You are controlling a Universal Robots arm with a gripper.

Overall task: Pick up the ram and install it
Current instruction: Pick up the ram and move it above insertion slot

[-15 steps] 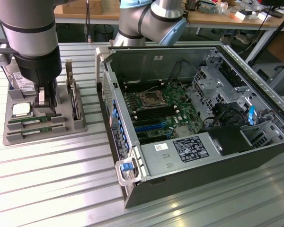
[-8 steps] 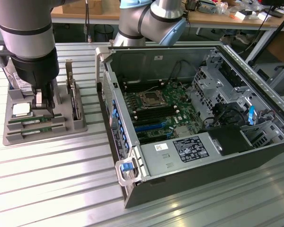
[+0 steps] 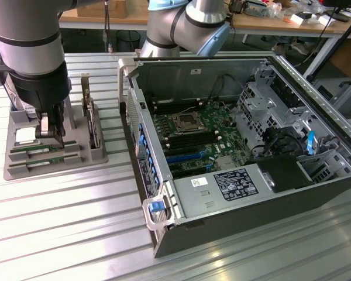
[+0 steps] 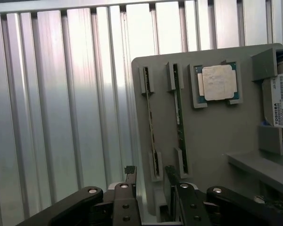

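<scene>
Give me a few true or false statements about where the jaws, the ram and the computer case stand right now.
1. The jaws hang over the gray tray. True.
2. Two ram sticks sit in the tray's slots. True.
3. The jaws are shut on a ram stick. False: they stand open and hold nothing.
4. The processor chip lies on top of a ram stick. False: it sits in its own recess of the tray, apart from them.
5. The computer case is closed. False: it is open, its motherboard in view.
</scene>
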